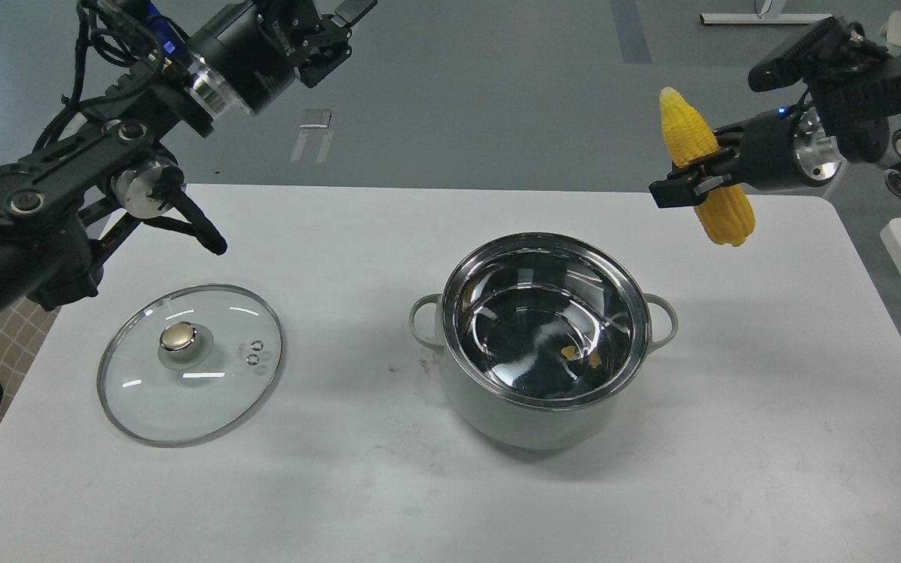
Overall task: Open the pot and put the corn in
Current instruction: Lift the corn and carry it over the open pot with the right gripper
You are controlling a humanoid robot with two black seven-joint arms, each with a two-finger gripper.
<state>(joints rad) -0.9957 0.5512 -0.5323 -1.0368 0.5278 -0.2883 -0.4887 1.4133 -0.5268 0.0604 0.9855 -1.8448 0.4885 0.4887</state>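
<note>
The corn (707, 168) is held tight by the right gripper (689, 186), upper right of the pot (544, 336). If dropped early, the pot could be missed.

White table (771, 438) stands on a grey floor (497, 94).

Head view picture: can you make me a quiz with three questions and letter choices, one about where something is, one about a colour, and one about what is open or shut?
1. Where is the glass lid?
A. on the pot
B. flat on the table, left of the pot
C. in a gripper

2. What colour is the corn?
A. yellow
B. green
C. red

3. What is the right gripper doing?
A. hanging open and empty
B. pressing the lid
C. holding the corn in the air

Answers: 1 B, the lid lies on the white table apart from the pot. 2 A, its kernels are bright yellow. 3 C, the fingers clamp the cob up right of the open pot.
</note>
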